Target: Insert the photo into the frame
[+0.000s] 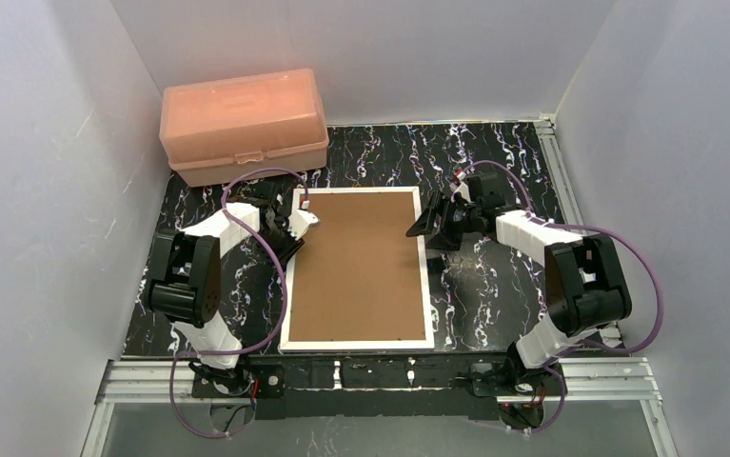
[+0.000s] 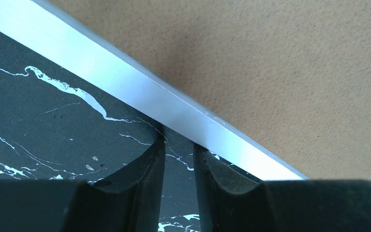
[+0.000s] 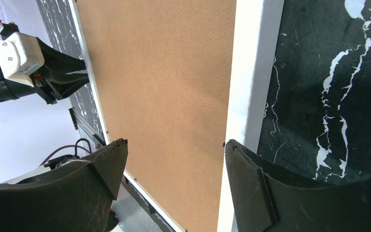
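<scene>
Nearest my lens, the left end effector is sitting narrowly apart, gripping nothing, at the outer rail of the frame, which is lying flat on the table. The right end effector is gaping over the opposite rail. I'm seeing only backing board inside and no photo, so I'm planning gentle, even nudges.

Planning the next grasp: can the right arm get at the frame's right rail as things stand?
Probably yes. The right gripper is open at that side of the frame, one finger over the backing board; nothing lies between.
</scene>
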